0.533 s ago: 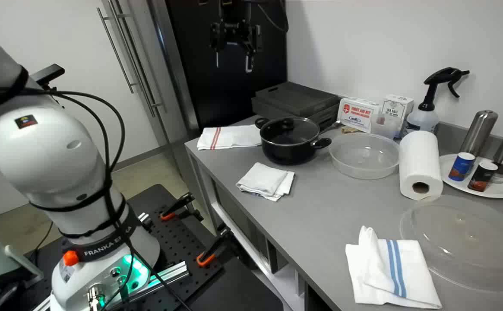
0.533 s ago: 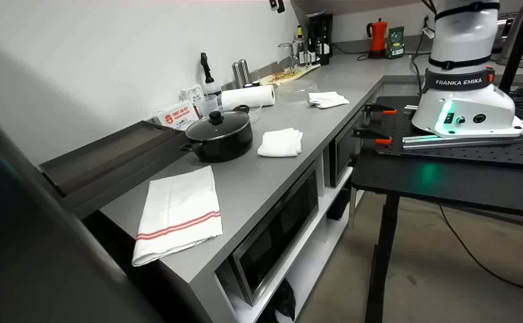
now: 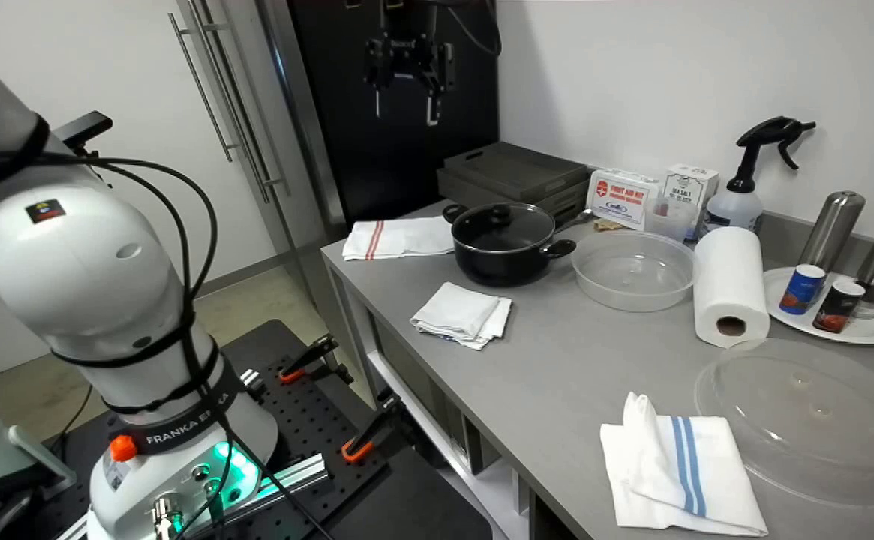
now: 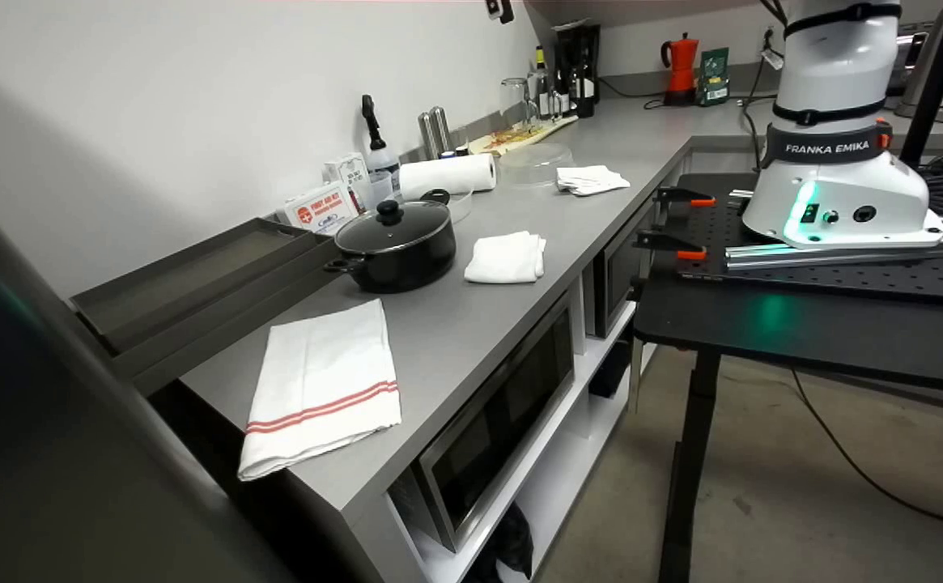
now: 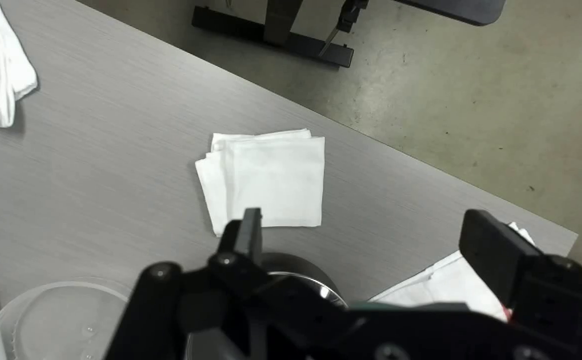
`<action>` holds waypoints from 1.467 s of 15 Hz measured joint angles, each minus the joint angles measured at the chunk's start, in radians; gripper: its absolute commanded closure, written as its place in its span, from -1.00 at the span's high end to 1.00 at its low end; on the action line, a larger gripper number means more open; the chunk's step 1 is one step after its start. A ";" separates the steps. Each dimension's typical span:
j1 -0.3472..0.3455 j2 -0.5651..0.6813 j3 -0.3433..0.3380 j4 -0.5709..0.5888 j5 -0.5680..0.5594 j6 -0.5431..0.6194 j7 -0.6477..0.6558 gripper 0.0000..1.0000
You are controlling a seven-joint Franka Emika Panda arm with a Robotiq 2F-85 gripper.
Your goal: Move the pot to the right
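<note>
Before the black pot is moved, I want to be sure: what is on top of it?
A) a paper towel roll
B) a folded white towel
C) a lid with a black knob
C, because both exterior views show a lid with a black knob resting on the black pot.

A white wall, shadowed toward one end, rises behind the back edge of the bench. Past the end edge stand a tall black panel and a white door. Under the front edge, a microwave sits on a white shelf; beyond lies mottled floor.
</note>
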 measured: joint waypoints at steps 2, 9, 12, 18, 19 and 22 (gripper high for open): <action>0.000 0.000 0.000 0.000 0.000 0.000 0.000 1.00; -0.007 0.017 0.000 0.004 0.000 0.000 0.000 1.00; -0.016 0.066 -0.002 0.021 0.000 0.003 0.000 1.00; -0.050 0.240 -0.015 0.123 0.008 0.067 0.001 1.00; -0.059 0.273 -0.018 0.146 0.015 0.080 0.001 1.00; -0.089 0.379 -0.028 0.227 0.039 0.119 0.001 1.00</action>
